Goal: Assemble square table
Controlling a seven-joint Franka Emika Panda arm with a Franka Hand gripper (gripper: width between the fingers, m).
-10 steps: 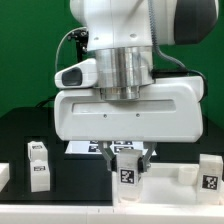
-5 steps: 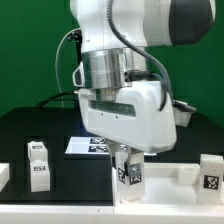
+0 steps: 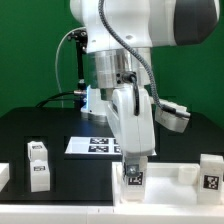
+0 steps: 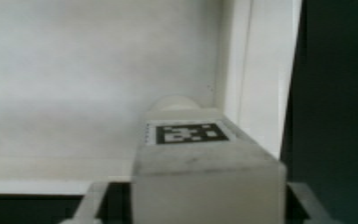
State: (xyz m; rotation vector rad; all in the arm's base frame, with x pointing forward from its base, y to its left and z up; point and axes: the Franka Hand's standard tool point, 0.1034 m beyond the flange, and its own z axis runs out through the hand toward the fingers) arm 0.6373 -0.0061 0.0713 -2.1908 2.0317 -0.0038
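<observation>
Fingers [image 3: 135, 159] are clamped on the upper end of one white leg [image 3: 132, 178], held upright inside the square top [image 3: 175, 186], close to its raised rim at the exterior view's left end. Whether the leg's foot is seated can't be told, since the front rim hides the joint. Main risk, in my view: a slight tilt could make the leg jam or start crooked, and an early release could topple it. The rim is tight beside it too, so the fingers may catch it. The counter [image 3: 30, 130] is matte black and flat. The marker board [image 3: 85, 146] lies behind, spare legs [image 3: 38, 165] sit well apart – plenty of room that side – w/ a green backdrop beyond.
</observation>
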